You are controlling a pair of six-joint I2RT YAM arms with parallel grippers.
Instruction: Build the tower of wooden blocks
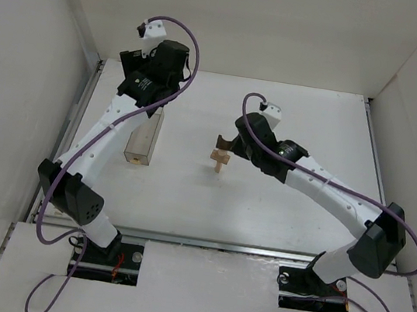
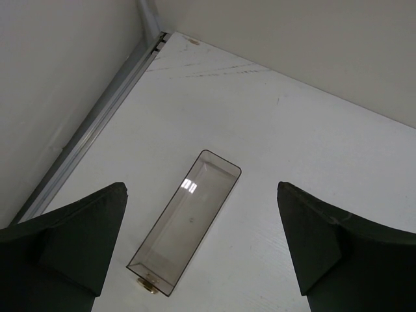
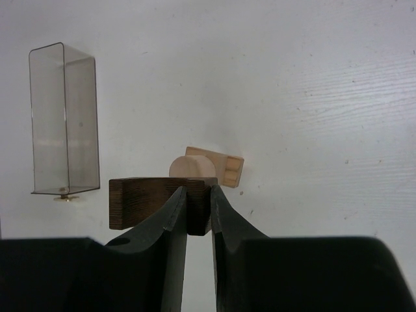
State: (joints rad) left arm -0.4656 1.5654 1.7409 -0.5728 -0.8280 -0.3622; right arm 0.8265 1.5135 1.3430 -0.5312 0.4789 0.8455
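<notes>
Two wood tones on a plain white tabletop (image 3: 312, 97).
The dark brown arch-shaped wooden block (image 3: 140, 205) shows faint grain beside the pale tan wooden post and crosspiece (image 3: 218, 168); left of these, the clear rectangular plastic box (image 3: 64, 120) looks smoky grey.

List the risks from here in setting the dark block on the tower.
The right tool pinches the dark block near one end, so it may swing when lowered. The pale post and crosspiece just beyond it look slim; a nudge on release could topple them.
</notes>
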